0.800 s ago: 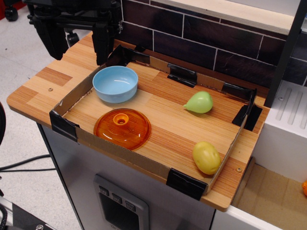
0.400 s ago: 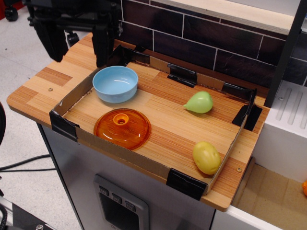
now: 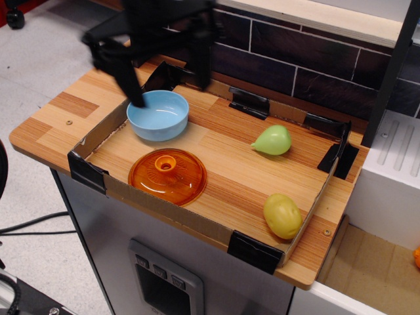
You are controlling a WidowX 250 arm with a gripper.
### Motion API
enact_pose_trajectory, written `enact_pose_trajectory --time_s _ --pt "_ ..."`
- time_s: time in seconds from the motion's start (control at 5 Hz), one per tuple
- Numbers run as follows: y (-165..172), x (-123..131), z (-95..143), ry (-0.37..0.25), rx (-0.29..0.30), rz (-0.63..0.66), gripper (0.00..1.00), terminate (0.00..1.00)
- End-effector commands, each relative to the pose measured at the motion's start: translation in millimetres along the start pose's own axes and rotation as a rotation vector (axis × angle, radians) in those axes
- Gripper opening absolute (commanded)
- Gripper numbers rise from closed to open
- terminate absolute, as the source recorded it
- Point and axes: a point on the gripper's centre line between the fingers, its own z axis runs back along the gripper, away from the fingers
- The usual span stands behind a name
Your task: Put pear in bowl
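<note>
Gripper (image 3: 169, 82) hangs over the back-left corner of the tray (image 3: 98, 131), blurred; two dark fingers (image 3: 128, 82) spread wide apart, nothing held between them; finger tip on the picture's left overlaps the bowl's (image 3: 157, 115) back-left rim in view, whether touching I cannot tell. Pear (image 3: 272, 140) lies on its side toward the tray's back-right, pointed tip facing left, well apart from me and from the bowl; grasp not yet made. Risks, as I judge them: a low sweep rightward could clip the bowl and shove it; yellow-green fruit (image 3: 282, 215) at the front-right corner is a plausible wrong target; smooth tapered pear may squirt out if I close off-centre; orange lid (image 3: 167, 176) sits just in front of the bowl, so a careless release could land there.
</note>
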Motion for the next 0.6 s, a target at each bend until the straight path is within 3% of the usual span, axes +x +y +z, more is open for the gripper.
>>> enact_pose_trajectory --time_s 0.0,0.2,0.4 --pt "-43 10 -31 -0.149 -0.059 0.456 1.0 0.0" --pt "-59 19 -47 -0.161 -0.065 0.71 1.0 0.0" --pt "-68 29 -55 -0.162 -0.025 0.966 1.0 0.0"
